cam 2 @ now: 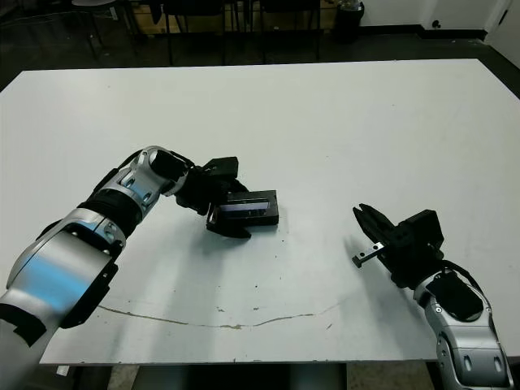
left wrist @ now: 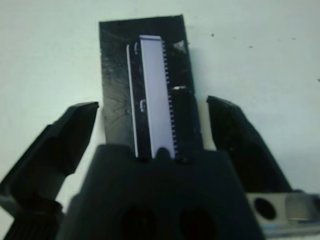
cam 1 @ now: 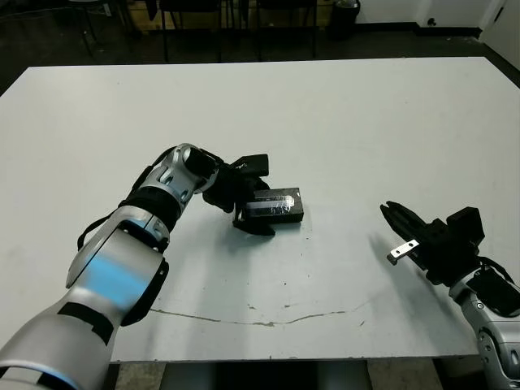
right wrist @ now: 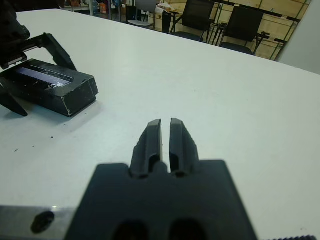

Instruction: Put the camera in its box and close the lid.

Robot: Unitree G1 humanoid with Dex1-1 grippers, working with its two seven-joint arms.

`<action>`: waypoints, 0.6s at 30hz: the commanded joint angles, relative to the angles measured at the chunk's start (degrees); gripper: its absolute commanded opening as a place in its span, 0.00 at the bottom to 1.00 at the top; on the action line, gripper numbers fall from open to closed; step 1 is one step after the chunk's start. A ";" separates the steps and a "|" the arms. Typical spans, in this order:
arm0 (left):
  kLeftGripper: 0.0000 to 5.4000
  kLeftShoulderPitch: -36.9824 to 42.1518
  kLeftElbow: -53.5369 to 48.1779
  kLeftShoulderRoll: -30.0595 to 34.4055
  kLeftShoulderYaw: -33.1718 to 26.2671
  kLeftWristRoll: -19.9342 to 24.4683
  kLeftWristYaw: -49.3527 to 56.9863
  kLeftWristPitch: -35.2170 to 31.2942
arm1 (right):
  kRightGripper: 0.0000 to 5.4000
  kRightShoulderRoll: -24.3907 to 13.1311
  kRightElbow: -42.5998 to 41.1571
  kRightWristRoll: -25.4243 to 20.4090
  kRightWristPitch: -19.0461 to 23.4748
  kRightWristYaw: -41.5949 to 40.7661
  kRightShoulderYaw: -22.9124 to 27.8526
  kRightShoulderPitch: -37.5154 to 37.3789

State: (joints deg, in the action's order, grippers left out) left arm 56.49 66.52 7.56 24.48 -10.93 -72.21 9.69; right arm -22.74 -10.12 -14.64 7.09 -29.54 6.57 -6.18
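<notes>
At the lower right of the head view, the right gripper (cam 1: 400,218) hovers just over the white table (cam 1: 366,122), its two black fingers (right wrist: 161,140) pressed almost together with nothing between them. It is well apart from the box.

Near the middle of the frame sits the box (cam 1: 275,207) with the lid (left wrist: 150,90) lying flat on top, the glossy grey-white stripe running along its face. The camera itself cannot be seen.

The left gripper (cam 1: 248,213) reaches in from the lower left, and its fingers (left wrist: 65,140) are spread wide, one on each long side of the closed box, clear of the walls in the wrist view. It has hold of nothing.

Beyond the far edge of the table, at the top of the frame, stand dark chairs (right wrist: 200,20).
</notes>
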 commanded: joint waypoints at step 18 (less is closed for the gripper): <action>1.00 -21.97 -16.00 26.13 -4.99 7.77 -11.44 4.88 | 0.00 0.76 -7.73 -1.52 8.09 3.20 -0.60 -2.53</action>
State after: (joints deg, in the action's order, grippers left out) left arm 40.36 50.43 29.86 18.57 -0.30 -82.54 14.38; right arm -22.13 -18.45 -15.71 13.98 -26.23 5.71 -8.30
